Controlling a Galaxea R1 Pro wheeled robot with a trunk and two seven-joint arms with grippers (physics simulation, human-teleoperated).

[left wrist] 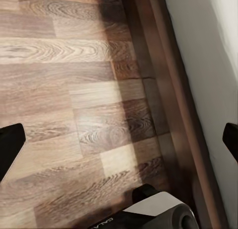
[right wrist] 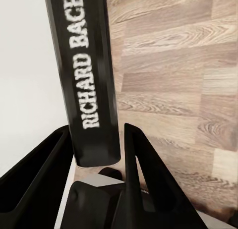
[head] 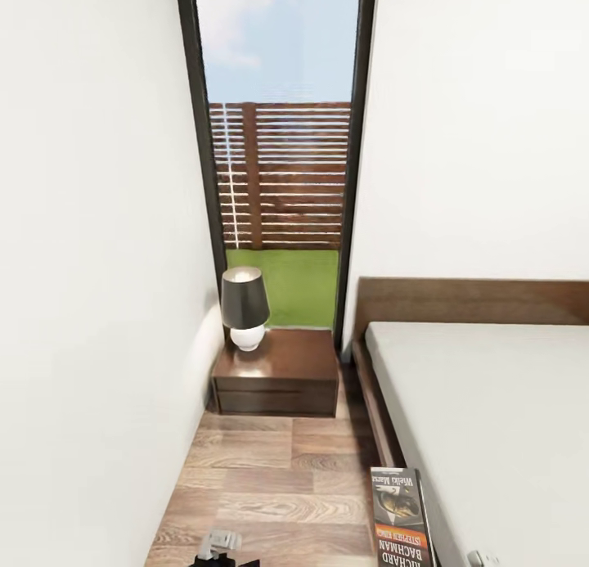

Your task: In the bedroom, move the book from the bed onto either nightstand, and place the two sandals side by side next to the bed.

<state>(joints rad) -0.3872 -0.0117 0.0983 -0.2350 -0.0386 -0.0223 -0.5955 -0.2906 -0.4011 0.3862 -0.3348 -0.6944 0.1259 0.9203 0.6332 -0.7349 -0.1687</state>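
Book [head: 401, 522] lower end cut off; bed [head: 491, 403] cropped right.

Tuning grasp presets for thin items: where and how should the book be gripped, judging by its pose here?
Grip the book across its thin spine edge at one short end, as the right gripper does now: fingers on the two covers, approaching from that end. It is flat and narrow, so the covers give broad parallel faces, and the rest stays free to lay on the nightstand.

My matt black fingers [right wrist: 134, 184] clasp the book [right wrist: 89, 75], its dark cover smooth with a slight sheen. Below, the floor [head: 270, 485] is grained wood plank, lightly glossy. The nightstand [head: 278, 371] is polished reddish-brown wood; the bed [head: 491, 420] pairs a plain matt mattress with a dark wooden frame.
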